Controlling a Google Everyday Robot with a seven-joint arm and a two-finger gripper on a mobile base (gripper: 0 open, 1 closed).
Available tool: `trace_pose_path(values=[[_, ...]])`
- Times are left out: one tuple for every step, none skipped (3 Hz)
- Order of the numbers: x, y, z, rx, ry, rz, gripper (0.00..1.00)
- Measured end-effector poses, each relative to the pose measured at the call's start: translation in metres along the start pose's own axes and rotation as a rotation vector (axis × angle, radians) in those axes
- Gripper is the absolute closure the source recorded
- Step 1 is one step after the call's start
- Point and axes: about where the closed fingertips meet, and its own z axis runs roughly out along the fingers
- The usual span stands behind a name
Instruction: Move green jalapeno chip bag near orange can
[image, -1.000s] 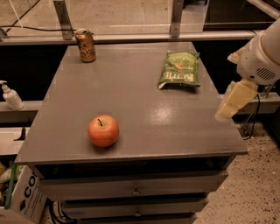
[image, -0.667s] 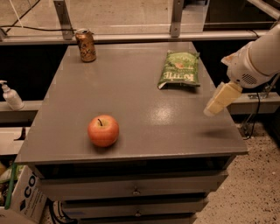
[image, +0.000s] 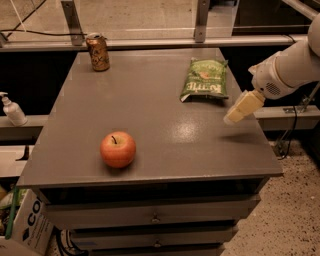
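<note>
**Chip bag flat on the table, gripper close beside it, can across the top**

The orange can (image: 98, 52) stands upright well to the left of the green jalapeno chip bag (image: 205, 80) and slightly farther back. The tabletop (image: 150, 95) between them is bare, so a straight leftward carry looks open. The apple (image: 118, 149) sits left of the bag and much nearer the front, out of that path. The bag lies flat, label up. It is probably light, soft and crinkly, likely to buckle or slip, so a pinch on a crimped end seam seems best. The table's back and right edges are near the bag. The gripper (image: 233, 115) hangs just right of the bag and a little forward, not touching it. It is open.
</note>
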Motion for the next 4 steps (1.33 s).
trace_pose_path(values=[[0.000,0.000,0.000,0.000,0.001,-0.001,0.00],[-0.008,-0.012,0.005,0.018,-0.079,0.043,0.00],[-0.016,-0.035,0.011,0.037,-0.199,0.125,0.00],[-0.029,-0.061,0.030,0.052,-0.314,0.207,0.00]])
